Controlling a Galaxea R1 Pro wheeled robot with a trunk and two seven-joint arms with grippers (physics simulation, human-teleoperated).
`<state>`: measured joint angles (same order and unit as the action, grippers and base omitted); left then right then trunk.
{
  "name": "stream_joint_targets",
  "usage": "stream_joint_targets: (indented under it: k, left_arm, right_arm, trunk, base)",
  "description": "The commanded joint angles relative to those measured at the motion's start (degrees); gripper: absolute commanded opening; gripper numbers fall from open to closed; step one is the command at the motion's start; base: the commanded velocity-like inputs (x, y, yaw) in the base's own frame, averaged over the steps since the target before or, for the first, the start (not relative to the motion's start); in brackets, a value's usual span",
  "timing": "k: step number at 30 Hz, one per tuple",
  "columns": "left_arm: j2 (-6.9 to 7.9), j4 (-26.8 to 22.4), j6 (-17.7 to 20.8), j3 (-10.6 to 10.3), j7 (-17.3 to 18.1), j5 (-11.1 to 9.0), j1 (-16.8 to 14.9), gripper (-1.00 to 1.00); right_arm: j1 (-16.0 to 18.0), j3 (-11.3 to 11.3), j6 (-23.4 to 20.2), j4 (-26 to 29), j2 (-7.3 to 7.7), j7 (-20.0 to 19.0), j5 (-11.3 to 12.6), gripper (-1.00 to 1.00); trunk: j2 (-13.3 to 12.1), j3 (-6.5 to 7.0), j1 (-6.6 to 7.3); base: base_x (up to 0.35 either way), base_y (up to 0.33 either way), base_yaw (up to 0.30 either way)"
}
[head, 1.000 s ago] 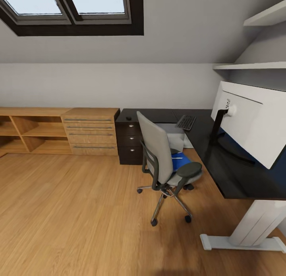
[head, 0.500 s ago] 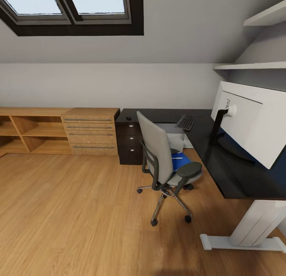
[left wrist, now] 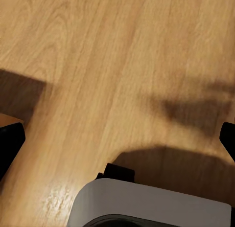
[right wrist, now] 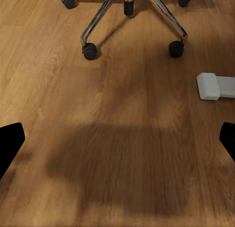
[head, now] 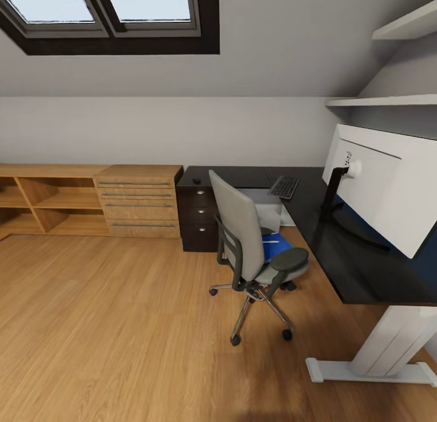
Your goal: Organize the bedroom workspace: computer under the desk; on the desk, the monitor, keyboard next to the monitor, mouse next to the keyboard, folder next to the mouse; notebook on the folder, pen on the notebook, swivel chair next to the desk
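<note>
The grey swivel chair [head: 243,240] stands on the wooden floor beside the black L-shaped desk [head: 340,252]. On its seat lies the blue folder [head: 278,248], with a thin white pen [head: 271,241] on it. Behind the chair, the silver-grey computer [head: 269,211] sits under the desk. On the desk are the monitor [head: 388,191], seen from its white back, the keyboard [head: 284,187] and the mouse [head: 196,180]. My left gripper [left wrist: 117,141] and right gripper [right wrist: 117,141] hang open over bare floor, holding nothing.
A light wooden drawer chest [head: 139,200] and open shelving [head: 42,200] line the far wall left of the desk. The chair's chrome base and casters [right wrist: 129,7] and the desk's white foot [right wrist: 215,86] lie ahead of my right gripper. Open floor spreads to the left.
</note>
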<state>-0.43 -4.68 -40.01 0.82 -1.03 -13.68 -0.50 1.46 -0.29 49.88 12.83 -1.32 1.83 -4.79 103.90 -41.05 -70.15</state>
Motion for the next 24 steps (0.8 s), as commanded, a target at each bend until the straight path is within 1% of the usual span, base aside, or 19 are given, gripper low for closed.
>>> stream_joint_targets:
  k: [1,7,14,24]
  left_arm:
    - [0.00,0.02,-0.16,0.05,-0.10,0.00,-0.03,1.00]
    - [0.06,0.02,-0.22,0.05,-0.11,-0.02,-0.03,1.00]
    - [0.07,0.02,-0.17,0.06,-0.11,-0.03,-0.03,1.00]
    - [0.07,0.02,-0.16,0.05,-0.11,-0.03,-0.03,1.00]
  right_arm:
    - [0.03,-0.06,0.13,-0.04,0.00,0.19,-0.39,1.00]
    - [0.03,-0.06,0.13,-0.07,0.00,0.19,-0.39,1.00]
    - [0.03,-0.06,0.13,-0.09,-0.08,0.19,-0.38,1.00]
    - [0.03,-0.05,0.05,-0.09,-0.09,0.19,-0.36,1.00]
  trunk:
    - [0.02,-0.03,0.01]
    - [0.02,0.11,0.01]
    - [0.02,0.15,0.01]
    - [4.03,-1.64,-2.19]
  base:
    - [0.000,0.000,-0.161]
    - [0.000,0.000,-0.206]
    - [0.000,0.000,-0.069]
    - [0.000,0.000,-0.005]
